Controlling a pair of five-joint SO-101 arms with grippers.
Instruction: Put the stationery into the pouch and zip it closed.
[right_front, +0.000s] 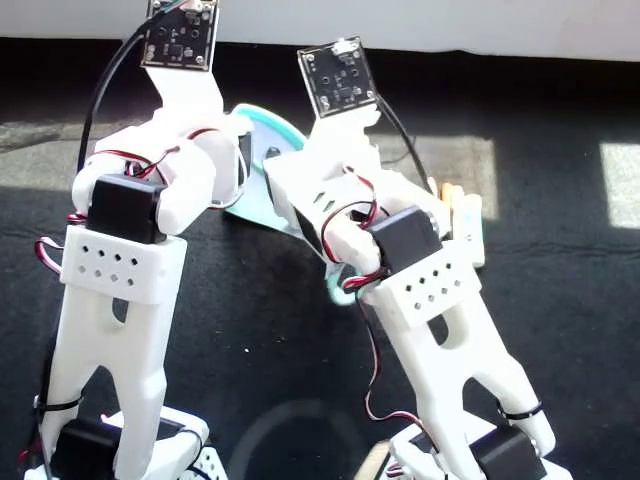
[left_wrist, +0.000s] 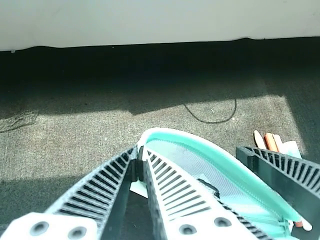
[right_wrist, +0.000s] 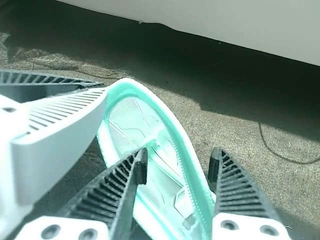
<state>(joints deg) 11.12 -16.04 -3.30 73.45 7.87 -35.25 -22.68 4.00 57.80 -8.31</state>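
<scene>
The pouch (right_front: 262, 135) is teal with a clear mesh side and lies on the dark mat between the two arms, its mouth open. My left gripper (left_wrist: 140, 157) is shut on the rim at one end of the pouch (left_wrist: 200, 160). My right gripper (right_wrist: 175, 167) is open, and its two fingers straddle the teal zipper rim of the pouch (right_wrist: 145, 125). One right fingertip (left_wrist: 280, 167) shows beside the pouch in the left wrist view. Loose stationery (right_front: 462, 212), orange and white pieces, lies on the mat just past the right arm, also seen as stationery (left_wrist: 270, 142).
The dark mat (right_front: 250, 330) is crossed by bright sunlit patches. A white wall (left_wrist: 150, 20) runs along the far edge. A thin thread loop (left_wrist: 212, 117) lies on the mat beyond the pouch. The two arms stand close together over the pouch.
</scene>
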